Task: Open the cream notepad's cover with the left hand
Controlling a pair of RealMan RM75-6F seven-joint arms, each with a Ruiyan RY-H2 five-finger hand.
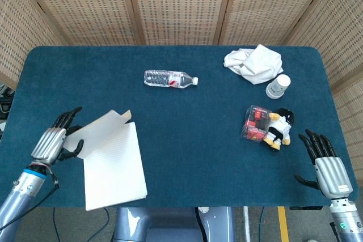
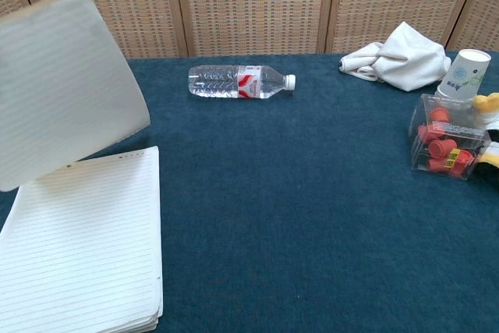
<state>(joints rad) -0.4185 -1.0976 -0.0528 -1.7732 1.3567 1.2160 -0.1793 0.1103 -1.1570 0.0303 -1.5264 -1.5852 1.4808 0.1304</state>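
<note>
The left hand (image 1: pixel 53 140) pinches the cream notepad's (image 1: pixel 113 168) cover (image 2: pixel 62 83), lifted clear of the lined pages near the table's (image 1: pixel 187 140) front left edge; the chest view cuts that hand off. The right hand (image 1: pixel 329 169) hovers spread and empty, near the plush toy (image 1: pixel 279 128).

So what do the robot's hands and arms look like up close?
Each hand has a ribbed silver metal back and thin black fingers, like a shiny skeleton glove. The left hand joins a smooth silver-grey arm with a bright blue ring at the wrist and a thin dark cable looping beside it. The right hand looks the same, with a pale grey forearm below.
</note>
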